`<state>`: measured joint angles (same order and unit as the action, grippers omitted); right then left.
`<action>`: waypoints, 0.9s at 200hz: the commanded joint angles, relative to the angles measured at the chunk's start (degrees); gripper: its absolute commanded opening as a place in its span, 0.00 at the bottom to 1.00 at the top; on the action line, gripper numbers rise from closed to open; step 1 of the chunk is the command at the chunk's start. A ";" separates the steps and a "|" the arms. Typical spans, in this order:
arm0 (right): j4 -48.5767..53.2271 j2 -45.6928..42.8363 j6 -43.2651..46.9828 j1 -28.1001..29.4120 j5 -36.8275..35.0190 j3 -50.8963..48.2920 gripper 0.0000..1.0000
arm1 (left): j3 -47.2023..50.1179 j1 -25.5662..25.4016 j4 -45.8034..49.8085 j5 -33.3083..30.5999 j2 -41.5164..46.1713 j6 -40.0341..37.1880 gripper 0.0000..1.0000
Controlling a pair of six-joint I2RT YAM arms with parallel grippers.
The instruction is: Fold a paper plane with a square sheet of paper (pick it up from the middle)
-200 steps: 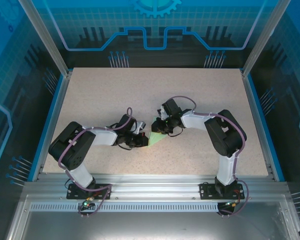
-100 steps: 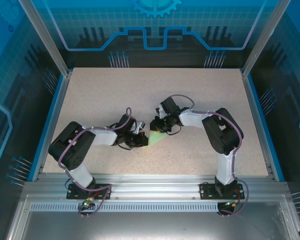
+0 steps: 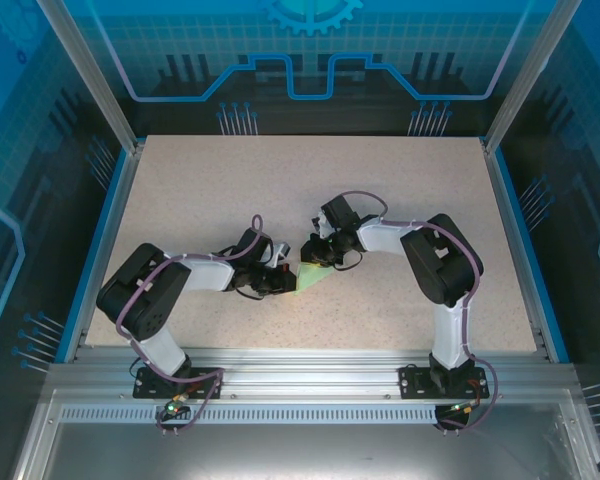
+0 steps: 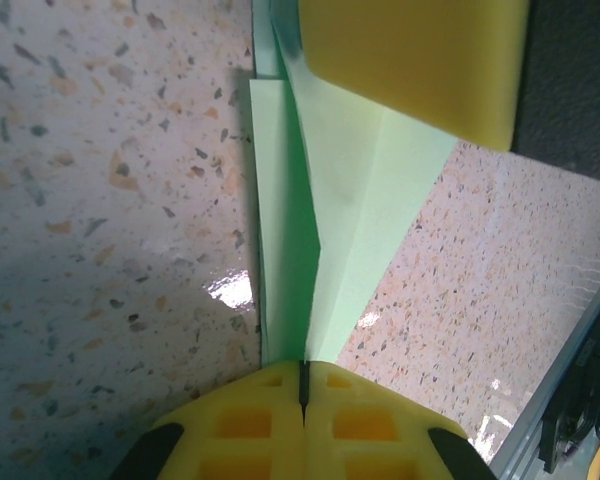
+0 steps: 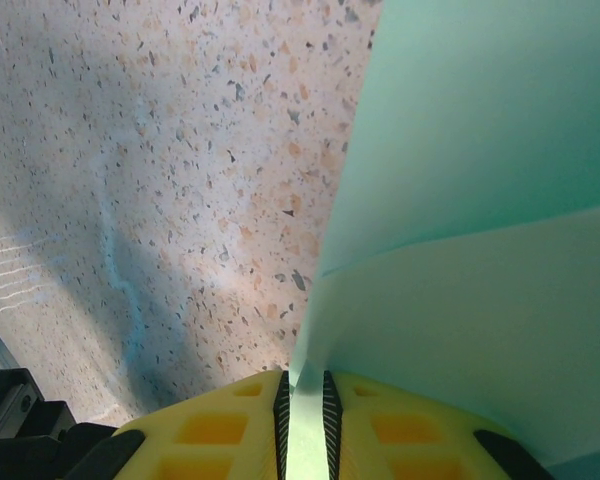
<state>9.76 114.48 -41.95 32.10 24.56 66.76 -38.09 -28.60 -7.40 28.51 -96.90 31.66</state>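
Broadly, a speckled beige surface [image 3: 310, 180] is seen from above, bordered by blue edging. Two arms are bent inward over its middle: the left arm [image 3: 170, 285] is extended from the near left, and the right arm [image 3: 440, 265] from the near right.

Between their tips, the pale mint-green paper [image 3: 312, 277] is found just near of the middle of the surface. It is partly folded into a wedge-like shape, and overlapping flaps and a sharp crease can be made out in the left wrist view.

The left end effector [image 4: 303, 375] is closed fully, and the left edge of the paper is pinched at the seam between its yellow fingers. The right end effector [image 5: 305, 385] is partly open at the far edge of the paper, with a thin layer lying unclamped between its pads. One of its yellow fingers [image 4: 410, 60] is seen over the paper from the left wrist.
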 commanded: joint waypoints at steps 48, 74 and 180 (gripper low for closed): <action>0.09 2.09 0.73 -0.89 -0.04 -0.21 0.21 | 1.59 1.16 5.70 -5.31 11.07 1.87 0.23; -0.46 2.09 0.47 -0.74 0.35 -0.43 0.21 | 1.73 1.71 7.37 -7.63 14.07 2.18 0.28; -0.44 1.75 0.47 -0.72 0.31 -0.93 0.21 | -4.66 1.32 3.50 10.25 5.14 -0.64 0.27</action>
<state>9.30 114.69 -41.98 31.92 25.12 66.74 -40.49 -27.31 -2.68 32.42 -88.75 32.58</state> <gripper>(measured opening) 0.216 0.260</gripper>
